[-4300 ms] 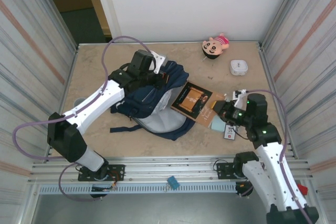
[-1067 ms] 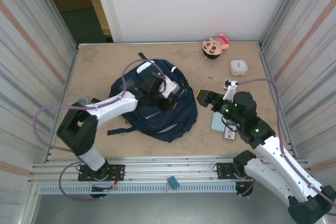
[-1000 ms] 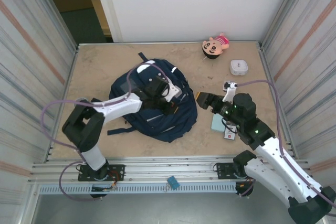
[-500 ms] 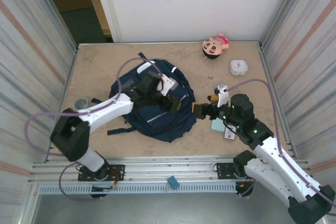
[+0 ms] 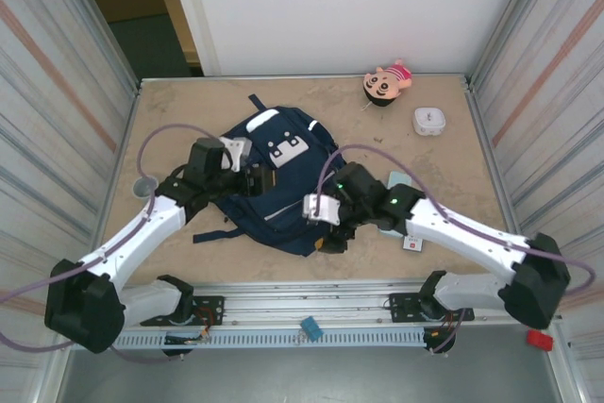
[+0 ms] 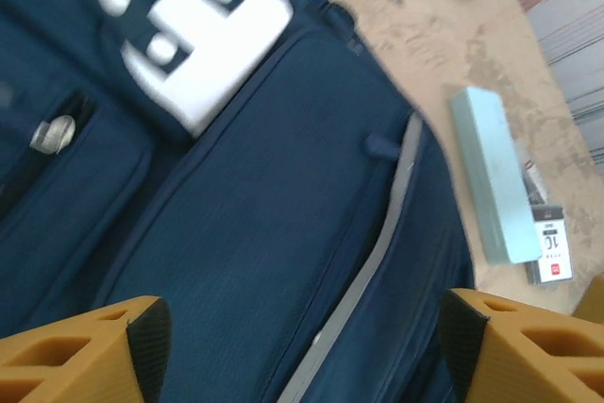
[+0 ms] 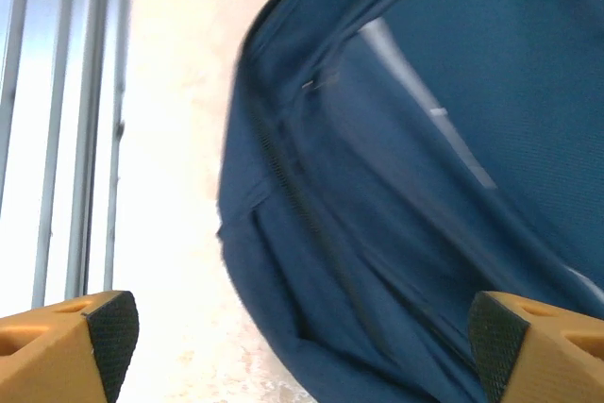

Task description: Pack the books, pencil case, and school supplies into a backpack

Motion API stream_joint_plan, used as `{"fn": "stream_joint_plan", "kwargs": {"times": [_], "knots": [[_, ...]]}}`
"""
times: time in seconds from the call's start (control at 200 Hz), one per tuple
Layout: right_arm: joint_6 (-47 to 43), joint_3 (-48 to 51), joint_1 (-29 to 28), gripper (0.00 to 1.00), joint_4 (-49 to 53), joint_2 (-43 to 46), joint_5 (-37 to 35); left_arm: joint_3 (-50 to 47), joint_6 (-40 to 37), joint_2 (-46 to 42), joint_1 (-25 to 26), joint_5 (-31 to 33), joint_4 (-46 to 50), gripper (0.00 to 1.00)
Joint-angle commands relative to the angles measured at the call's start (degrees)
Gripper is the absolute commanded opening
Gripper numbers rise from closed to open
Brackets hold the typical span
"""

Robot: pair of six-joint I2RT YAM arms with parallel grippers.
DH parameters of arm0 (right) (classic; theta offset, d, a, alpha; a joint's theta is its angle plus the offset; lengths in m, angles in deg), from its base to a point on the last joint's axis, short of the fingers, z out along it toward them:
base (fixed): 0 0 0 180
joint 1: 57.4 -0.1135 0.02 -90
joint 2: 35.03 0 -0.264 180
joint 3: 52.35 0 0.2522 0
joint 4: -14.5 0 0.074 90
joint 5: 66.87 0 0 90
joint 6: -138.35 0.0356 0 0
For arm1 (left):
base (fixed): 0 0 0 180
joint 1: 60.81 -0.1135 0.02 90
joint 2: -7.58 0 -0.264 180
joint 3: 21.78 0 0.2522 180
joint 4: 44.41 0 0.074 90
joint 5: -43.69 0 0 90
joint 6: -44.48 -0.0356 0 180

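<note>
Left tool [image 6: 302, 337] and right tool [image 7: 304, 332] hang released and empty just above the navy backpack [image 5: 283, 203]. The pencil case [image 6: 486, 172] and white supplies pack [image 6: 552, 257] lie on the worktop [image 5: 170, 120] to the right tool's right. Likely next: open the backpack and fetch them.

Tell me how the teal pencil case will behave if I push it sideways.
The pencil case looks boxy with crisp edges, so probably stiff and likely to slide, not roll. Being long and slim, an off-centre push would likely spin it. It lies flat on the table, so tipping seems unlikely.
</note>
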Motion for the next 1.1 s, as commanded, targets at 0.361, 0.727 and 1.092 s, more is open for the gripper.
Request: {"fn": "stream_joint_plan", "kwargs": {"times": [0.361, 0.727, 1.092], "knots": [[-13.1, -4.5, -1.6, 0.81, -5.9, -18.1, -6.8, -15.5, 11.0, -14.4, -8.8, -3.4, -2.6, 0.75], [-14.0, -4.9, -1.6, 0.00, -3.9, -16.7, -10.9, -17.6, 12.1, -14.4, -10.9, -2.7, -3.9, 0.73], [-21.0, -19.4, 8.2, 0.00, 9.4, -7.1, -7.0, -14.3, 7.2, -17.3, -10.9, -5.0, -5.4, 0.69]]}}
